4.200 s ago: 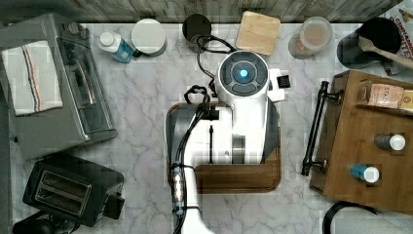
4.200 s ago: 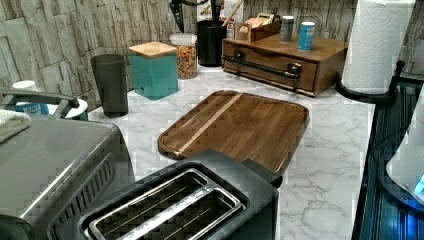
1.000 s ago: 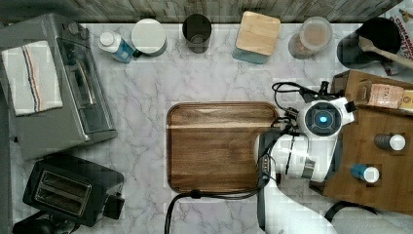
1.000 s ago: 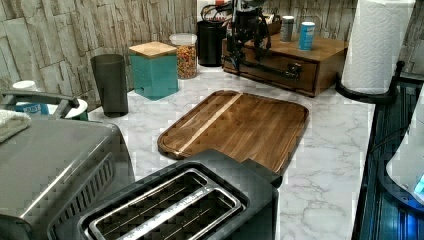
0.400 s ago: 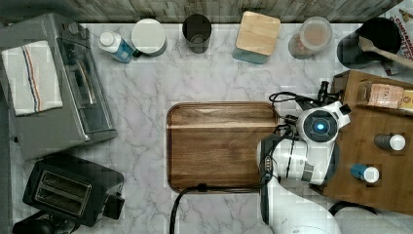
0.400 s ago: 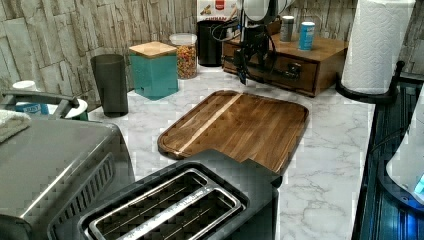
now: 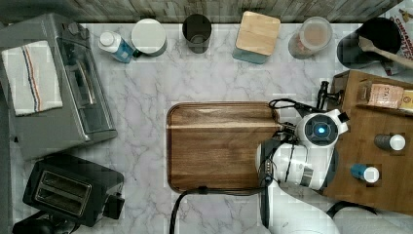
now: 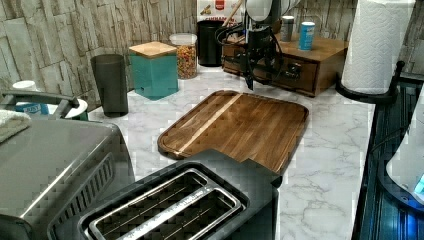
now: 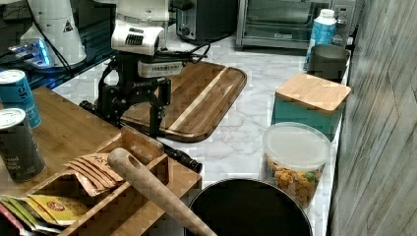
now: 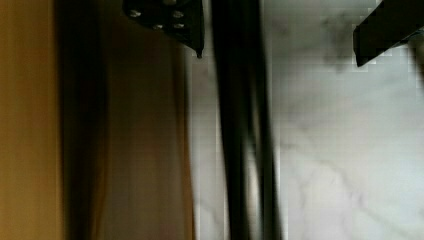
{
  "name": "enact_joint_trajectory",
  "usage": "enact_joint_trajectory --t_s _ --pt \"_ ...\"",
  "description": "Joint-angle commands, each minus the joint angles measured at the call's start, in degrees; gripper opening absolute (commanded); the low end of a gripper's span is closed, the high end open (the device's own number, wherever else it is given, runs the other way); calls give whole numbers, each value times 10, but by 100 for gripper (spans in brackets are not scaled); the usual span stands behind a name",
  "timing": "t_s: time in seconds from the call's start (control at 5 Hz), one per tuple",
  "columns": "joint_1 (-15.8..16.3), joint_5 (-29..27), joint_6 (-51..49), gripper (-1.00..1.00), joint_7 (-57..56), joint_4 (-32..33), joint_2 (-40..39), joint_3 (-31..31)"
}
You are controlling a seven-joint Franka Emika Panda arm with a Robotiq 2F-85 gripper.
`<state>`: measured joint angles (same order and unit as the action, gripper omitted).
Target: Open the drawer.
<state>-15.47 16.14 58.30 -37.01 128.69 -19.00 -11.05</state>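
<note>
The drawer is the brown front of a wooden cabinet at the top view's right, and in the left view it looks flush with the cabinet. Its long black bar handle runs across the front. My gripper hangs open at the handle, one finger on each side of the bar. In the wrist view the handle passes between the two fingertips, with the drawer front beside it. The arm covers most of the handle from above.
A dark-wood cutting board lies right beside the cabinet. Cans and a tea box sit on the cabinet top. A toaster oven, toaster, teal canister, jar and paper towel roll stand around.
The arm has swung from above the cutting board to the cabinet at the top view's right, and the gripper has come down around the drawer handle.
</note>
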Motion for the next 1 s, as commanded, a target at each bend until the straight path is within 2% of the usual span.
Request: enact_joint_trajectory --t_s 0.2,0.4,0.6,0.8,1.0 --pt "29 -35 26 100 -22 -7 58 61" --pt "23 -77 14 100 -56 -15 57 93" --pt "36 -101 17 100 -71 -6 69 115" --pt "45 -99 45 100 -60 20 89 145" --pt "56 -110 40 100 -26 20 89 171"
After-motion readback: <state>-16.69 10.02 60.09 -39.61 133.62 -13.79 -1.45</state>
